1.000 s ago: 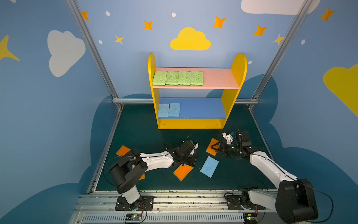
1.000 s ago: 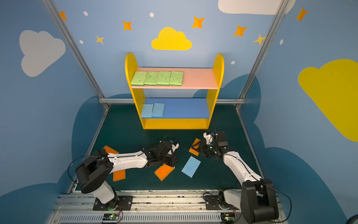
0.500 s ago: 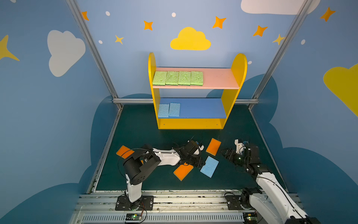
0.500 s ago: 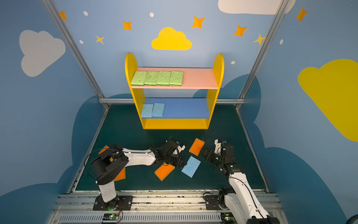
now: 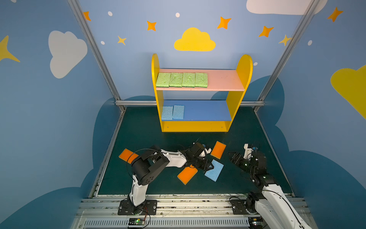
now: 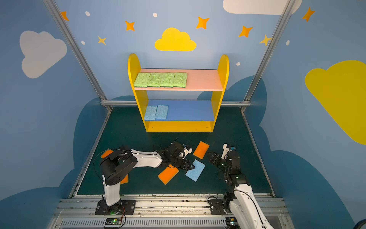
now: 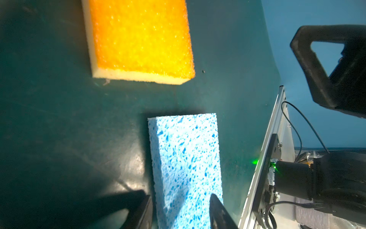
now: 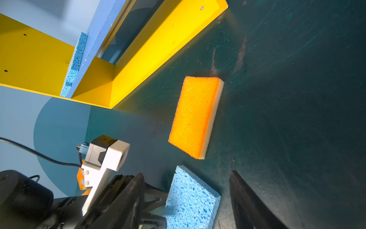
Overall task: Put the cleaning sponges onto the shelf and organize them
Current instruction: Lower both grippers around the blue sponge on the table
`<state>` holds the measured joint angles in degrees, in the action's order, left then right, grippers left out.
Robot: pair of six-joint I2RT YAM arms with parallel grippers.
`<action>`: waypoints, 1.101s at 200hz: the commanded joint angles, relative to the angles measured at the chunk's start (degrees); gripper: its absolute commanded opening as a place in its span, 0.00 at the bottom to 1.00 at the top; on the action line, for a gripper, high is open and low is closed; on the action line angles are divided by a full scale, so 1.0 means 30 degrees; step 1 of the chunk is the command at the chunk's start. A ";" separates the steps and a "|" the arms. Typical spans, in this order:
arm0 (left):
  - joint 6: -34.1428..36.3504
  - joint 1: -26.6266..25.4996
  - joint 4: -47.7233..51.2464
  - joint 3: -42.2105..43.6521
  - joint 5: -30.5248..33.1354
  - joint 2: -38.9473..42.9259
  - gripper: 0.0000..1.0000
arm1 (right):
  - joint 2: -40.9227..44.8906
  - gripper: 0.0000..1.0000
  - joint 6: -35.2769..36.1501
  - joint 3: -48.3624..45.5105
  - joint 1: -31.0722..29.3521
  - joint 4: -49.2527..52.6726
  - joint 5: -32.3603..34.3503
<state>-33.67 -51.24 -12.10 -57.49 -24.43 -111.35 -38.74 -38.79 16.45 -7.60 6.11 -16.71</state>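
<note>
The loose blue sponge (image 5: 214,171) lies flat near the middle of the surface's (image 5: 146,130) front edge. Our left jaws stand open astride one end, its long axis running straight away from them. Our right jaws hang open and empty just off to its right; the left arm (image 5: 175,158) is nearer.

Cut off by the left wrist view's edges: an orange sponge (image 7: 138,39) and the blue sponge (image 7: 186,168). Largely hidden behind the left arm (image 6: 146,158) in a top view: a second orange sponge (image 6: 106,154) and a third orange sponge (image 6: 124,179). Out of sight under the blue board (image 6: 188,113): the top of the yellow base (image 6: 178,126).
</note>
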 commanded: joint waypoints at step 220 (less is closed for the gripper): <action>-0.0365 0.0157 0.0650 -0.1530 -0.0790 -0.2025 0.34 | -0.0609 0.67 -0.0402 -0.0150 -0.0193 -0.1199 0.0296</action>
<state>-33.93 -49.98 -10.59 -62.94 -26.09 -115.74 -40.32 -39.40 16.43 -7.97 4.23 -15.90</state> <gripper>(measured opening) 0.357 0.674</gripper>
